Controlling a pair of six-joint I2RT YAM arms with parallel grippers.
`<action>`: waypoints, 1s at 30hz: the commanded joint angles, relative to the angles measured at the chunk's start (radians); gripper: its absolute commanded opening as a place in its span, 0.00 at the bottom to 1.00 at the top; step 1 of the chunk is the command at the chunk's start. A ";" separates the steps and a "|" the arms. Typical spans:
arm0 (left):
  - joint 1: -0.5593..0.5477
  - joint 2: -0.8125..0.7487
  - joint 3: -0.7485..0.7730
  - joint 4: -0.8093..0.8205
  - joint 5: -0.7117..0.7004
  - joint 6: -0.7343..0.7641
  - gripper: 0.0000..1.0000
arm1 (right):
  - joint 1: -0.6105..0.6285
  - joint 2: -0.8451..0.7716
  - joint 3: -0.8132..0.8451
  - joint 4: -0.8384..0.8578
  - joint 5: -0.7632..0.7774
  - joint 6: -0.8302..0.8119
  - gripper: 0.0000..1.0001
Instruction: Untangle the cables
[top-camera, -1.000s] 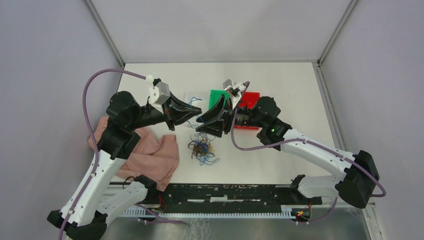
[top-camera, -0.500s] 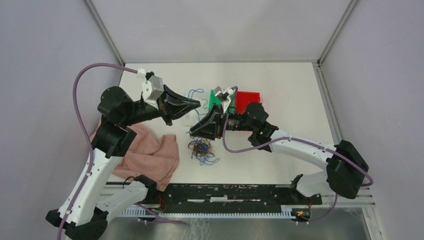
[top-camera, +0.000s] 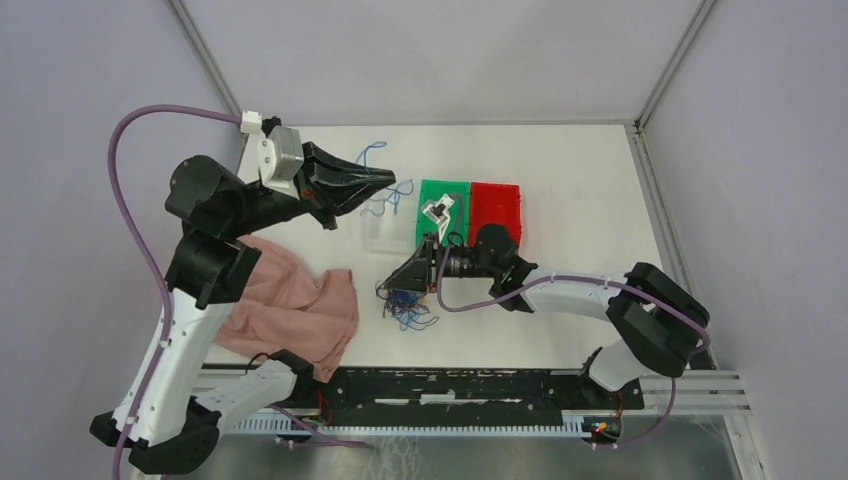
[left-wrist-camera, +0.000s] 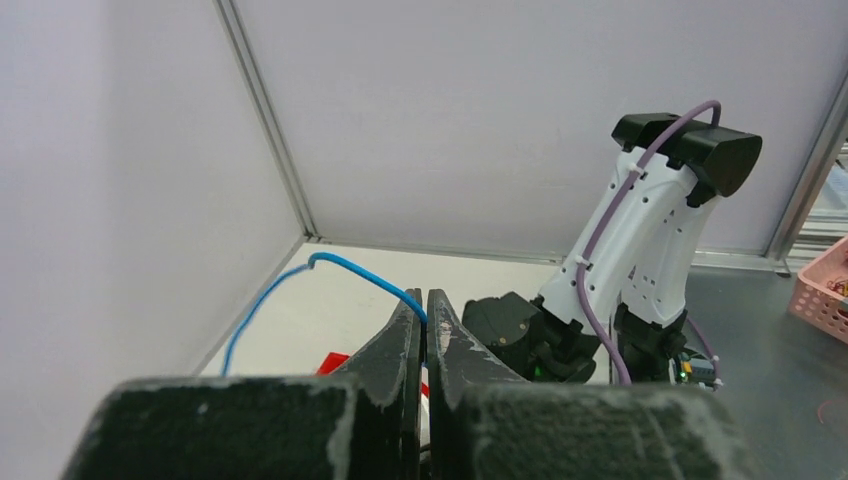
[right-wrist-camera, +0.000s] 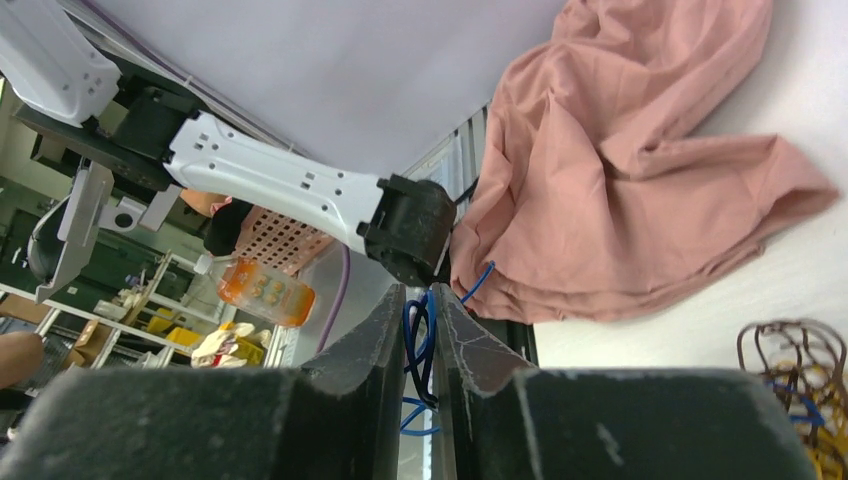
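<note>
At the upper left of the top view the left fingers (top-camera: 390, 183) are closed on one blue cable (top-camera: 375, 152), held above the desk (top-camera: 580, 160). At the centre the right fingers (top-camera: 398, 285) pinch blue loops of the cable tangle (top-camera: 410, 308), partly hiding it; the right wrist view's lower right edge crops the rest

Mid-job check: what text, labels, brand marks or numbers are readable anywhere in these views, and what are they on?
None readable.
The green bin, red bin and pink cloth show no print.
The orange container beyond the table in the right wrist view has pale marks, too blurred to read.
</note>
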 joint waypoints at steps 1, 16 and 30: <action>-0.004 0.015 0.083 0.040 -0.024 0.036 0.03 | 0.005 -0.071 -0.070 0.081 -0.013 0.026 0.21; -0.004 0.051 0.025 -0.056 -0.119 0.191 0.03 | -0.004 -0.497 -0.103 -0.797 0.375 -0.404 0.01; -0.002 0.185 -0.134 -0.092 -0.334 0.394 0.03 | -0.141 -0.688 -0.073 -0.949 0.615 -0.396 0.01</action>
